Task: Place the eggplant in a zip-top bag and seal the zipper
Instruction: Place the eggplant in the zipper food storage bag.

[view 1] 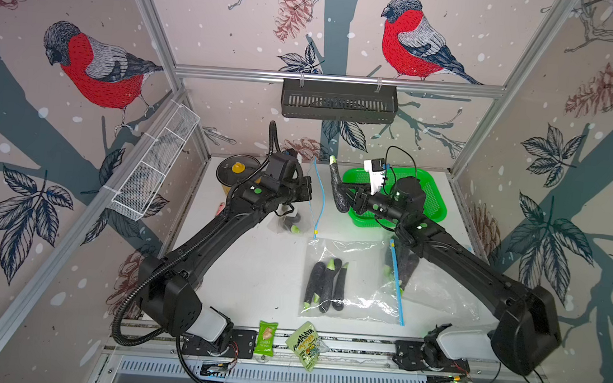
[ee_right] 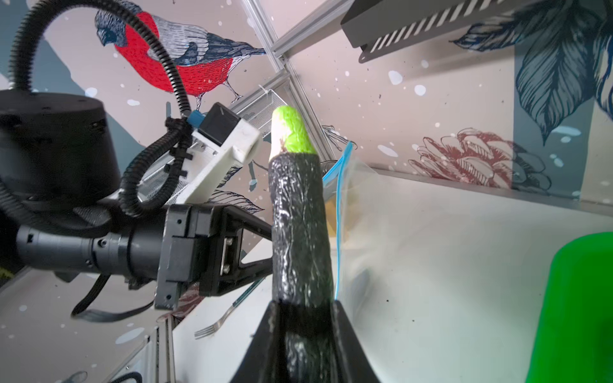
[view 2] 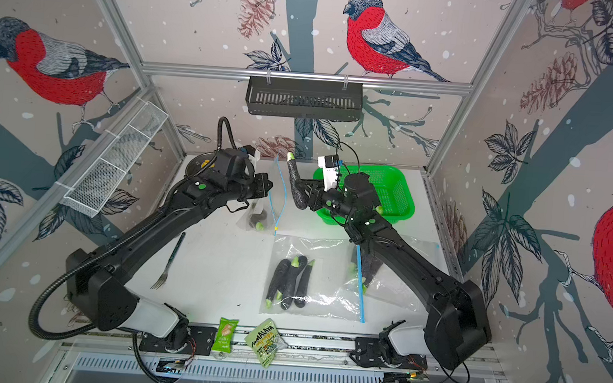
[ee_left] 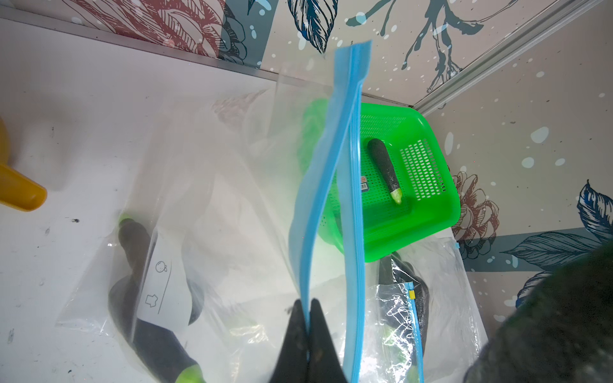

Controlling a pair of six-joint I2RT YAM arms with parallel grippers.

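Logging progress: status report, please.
Left gripper shut on zip-top bag rim, mouth open. Right gripper shut on eggplant, beside the mouth. Bag mouth seen between them.

Bullfinch-papered walls (view 1: 236, 15) in an aluminium frame (view 1: 232, 73) enclose a white tabletop (view 1: 254, 270).

a white table (view 1: 242, 269) holds a green basket (view 1: 433, 195) and a pot (view 1: 226, 174). a filled bag (view 1: 356, 278) and a fork (view 2: 169, 260) lie nearer.

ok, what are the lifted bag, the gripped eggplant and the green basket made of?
Bag: thin clear plastic film, glossy, creased, blue zip strip. Eggplant: probably painted foam or rubber fake, dark wrinkled skin, green chipped at tip. Basket: rigid moulded green plastic, perforated.
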